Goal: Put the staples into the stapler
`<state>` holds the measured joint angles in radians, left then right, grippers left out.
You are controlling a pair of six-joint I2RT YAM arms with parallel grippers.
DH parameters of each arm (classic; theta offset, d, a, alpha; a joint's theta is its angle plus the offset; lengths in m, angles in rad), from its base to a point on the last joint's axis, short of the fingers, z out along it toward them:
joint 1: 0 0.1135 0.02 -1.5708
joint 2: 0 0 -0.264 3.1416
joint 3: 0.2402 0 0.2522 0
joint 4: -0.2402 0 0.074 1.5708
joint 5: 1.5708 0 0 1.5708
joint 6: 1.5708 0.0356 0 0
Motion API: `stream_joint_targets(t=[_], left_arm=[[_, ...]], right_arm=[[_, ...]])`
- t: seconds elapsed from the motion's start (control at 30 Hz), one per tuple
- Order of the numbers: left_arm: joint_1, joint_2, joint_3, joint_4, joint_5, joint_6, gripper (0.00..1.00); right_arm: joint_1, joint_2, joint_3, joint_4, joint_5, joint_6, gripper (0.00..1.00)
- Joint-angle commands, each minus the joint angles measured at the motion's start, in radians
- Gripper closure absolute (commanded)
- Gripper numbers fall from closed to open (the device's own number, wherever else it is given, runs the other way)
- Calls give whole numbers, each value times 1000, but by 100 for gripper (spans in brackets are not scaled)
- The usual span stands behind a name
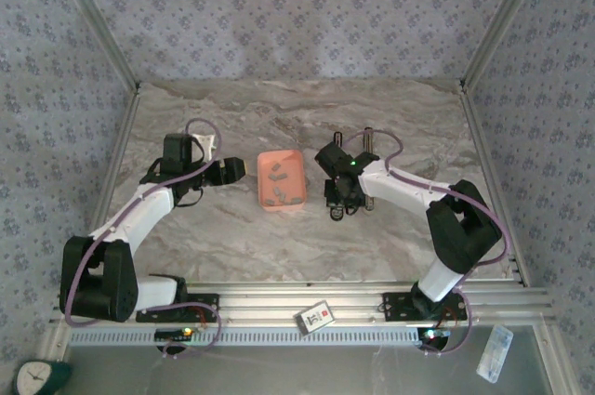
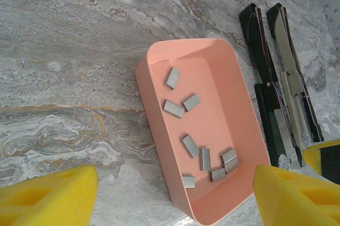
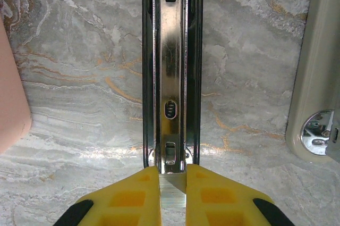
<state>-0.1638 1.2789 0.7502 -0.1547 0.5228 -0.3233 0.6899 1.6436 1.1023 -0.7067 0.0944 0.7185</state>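
Observation:
Two staplers lie opened flat on the marble, one black and one grey-beige, side by side, just right of the salmon tray (image 2: 144, 80). Several short grey staples (image 2: 174, 108) lie loose in that tray. My left gripper (image 2: 175, 186) hovers open just left of the tray, nothing between its yellow fingers (image 2: 53, 194). My right gripper (image 3: 172, 186) is shut on one staple strip (image 3: 172, 199), held at the near end of the black stapler's shiny open channel (image 3: 170, 50). From above, the right gripper (image 1: 341, 200) covers the black stapler (image 1: 368, 142).
The tray (image 1: 282, 181) sits mid-table between both arms. The grey-beige stapler's rounded end lies right of the channel, and the tray's edge (image 3: 10, 103) lies left of it. Patterned walls enclose the table. A small card (image 1: 318, 317) rests on the front rail.

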Motion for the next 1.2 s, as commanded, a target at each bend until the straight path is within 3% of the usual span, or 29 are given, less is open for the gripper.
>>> stream_joint_targets(t=[0.0, 0.33, 0.57, 0.7, 0.9, 1.17], left_arm=[[-2, 4, 21, 1, 0, 13, 23], [-2, 5, 21, 1, 1, 13, 23], [-2, 5, 20, 2, 0, 15, 23], [-2, 8, 18, 6, 12, 15, 23], [-23, -27, -25, 105, 127, 42, 25], [-52, -30, -21, 121, 166, 55, 25]], right_arm=[[9, -3, 26, -25, 18, 12, 85], [27, -36, 38, -33, 83, 25, 85], [25, -58, 13, -61, 55, 28, 85], [23, -121, -39, -94, 44, 45, 85], [16, -199, -179, -118, -40, 77, 84], [5, -220, -312, -96, -100, 116, 83]])
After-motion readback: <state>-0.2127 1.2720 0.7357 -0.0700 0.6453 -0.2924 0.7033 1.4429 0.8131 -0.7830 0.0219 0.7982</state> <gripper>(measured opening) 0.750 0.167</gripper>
